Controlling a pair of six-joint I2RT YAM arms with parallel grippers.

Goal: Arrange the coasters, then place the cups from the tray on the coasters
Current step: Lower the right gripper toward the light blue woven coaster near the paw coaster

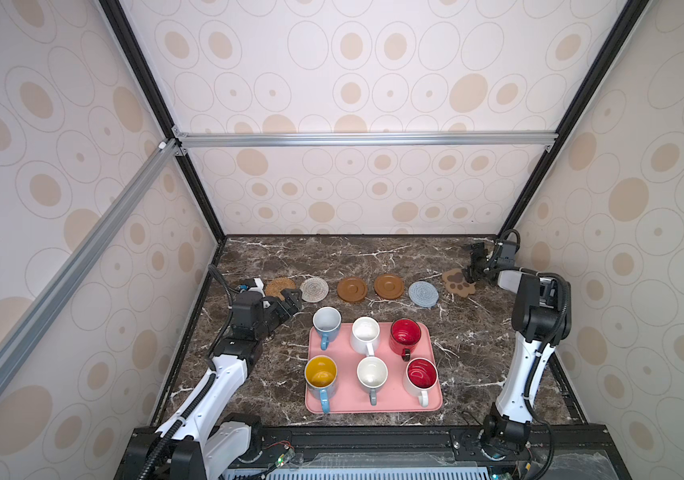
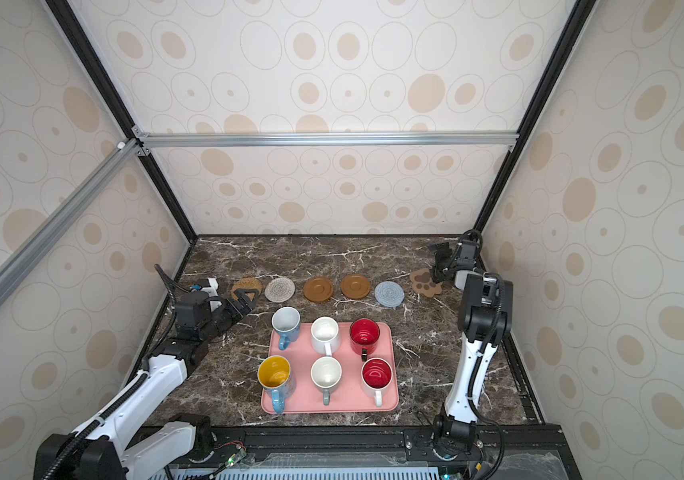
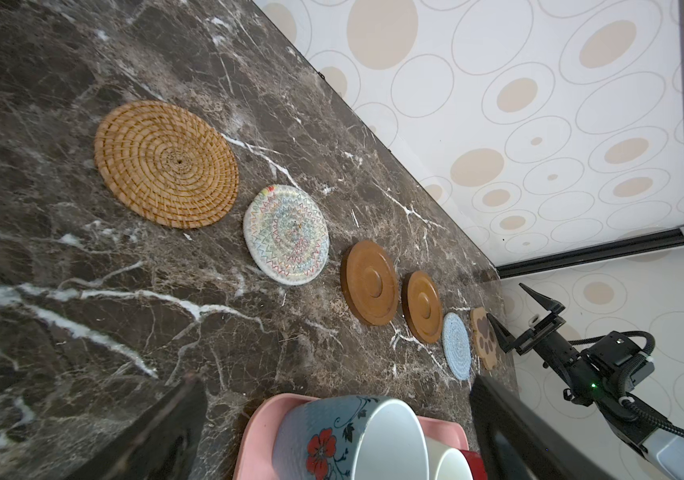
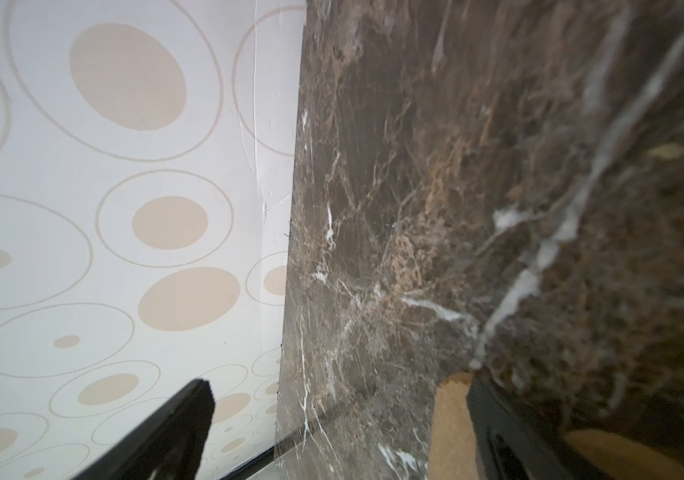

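In a top view, six coasters cross mid-frame on the marble table (image 2: 332, 257): the rattan coaster (image 2: 244, 284) under the left gripper (image 2: 247, 302), the cream woven coaster (image 2: 279, 289), two brown discs (image 2: 318, 289) (image 2: 355, 286), the grey-blue coaster (image 2: 389, 294) and the paw-shaped coaster (image 2: 425, 283) beside the spread right gripper (image 2: 438, 264), with six mugs on the pink tray (image 2: 303, 376) lower down.

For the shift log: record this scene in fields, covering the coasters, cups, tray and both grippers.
tray: pink, low rim
cups: six, upright, all on the tray
coasters: six in a row behind the tray, all bare
left gripper: open, empty, near the rattan coaster
right gripper: open, empty, by the paw coaster
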